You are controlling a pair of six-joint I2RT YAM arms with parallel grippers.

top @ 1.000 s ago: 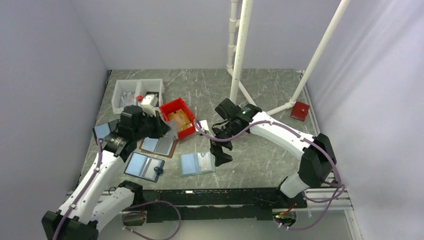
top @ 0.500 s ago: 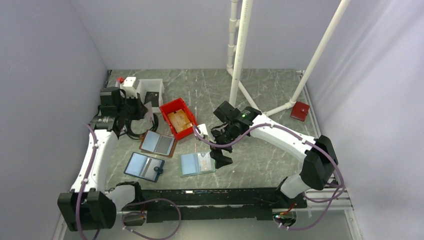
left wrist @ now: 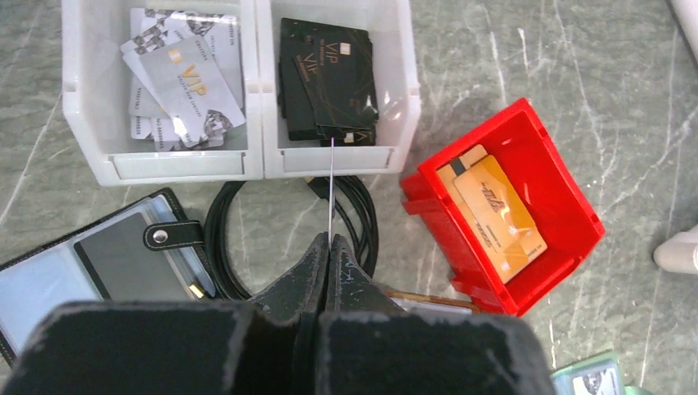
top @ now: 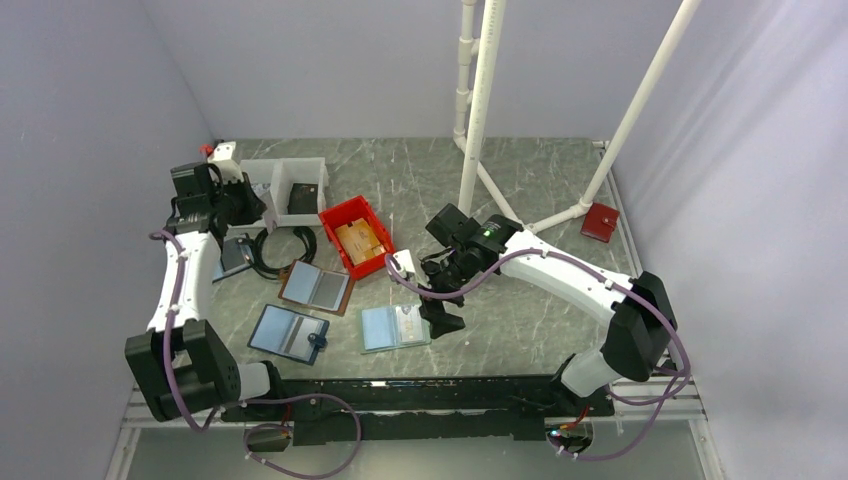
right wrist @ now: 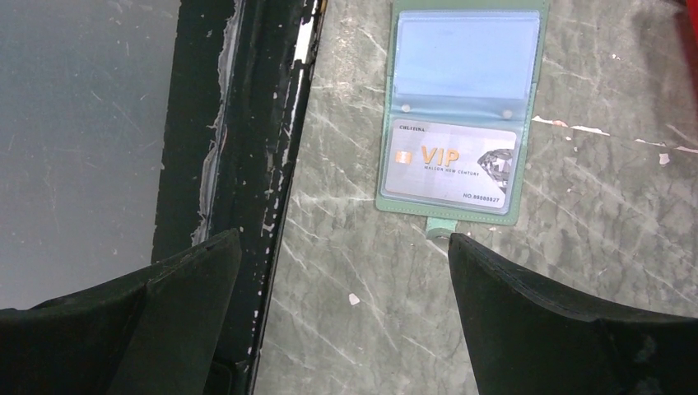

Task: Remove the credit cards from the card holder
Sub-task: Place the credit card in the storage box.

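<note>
The card holder (right wrist: 457, 107) lies open and flat on the table, teal-edged, with its tab toward my right gripper (right wrist: 343, 239). Its far panel is an empty pale blue pocket. The near panel holds a silver VIP credit card (right wrist: 453, 169). My right gripper hangs open just off the tab end, with nothing between its fingers; from above it (top: 440, 312) sits at the holder's (top: 394, 326) right edge. My left gripper (left wrist: 329, 240) is shut on a thin card (left wrist: 331, 181) seen edge-on, above the near wall of the white bin's (left wrist: 255, 156) right compartment.
The white bin holds silver cards (left wrist: 185, 74) on the left and black cards (left wrist: 325, 78) on the right. A red bin (left wrist: 568, 206) holds orange cards. A black cable coil (left wrist: 222, 239), a black-edged folder (left wrist: 107, 255), a brown-edged folder (top: 316, 288) and a navy folder (top: 288, 333) lie nearby. White pipes (top: 480, 100) stand behind.
My left arm has swung back and left with the card, from above the brown-edged folder to the white bin. My right gripper has shifted slightly and stays open.
</note>
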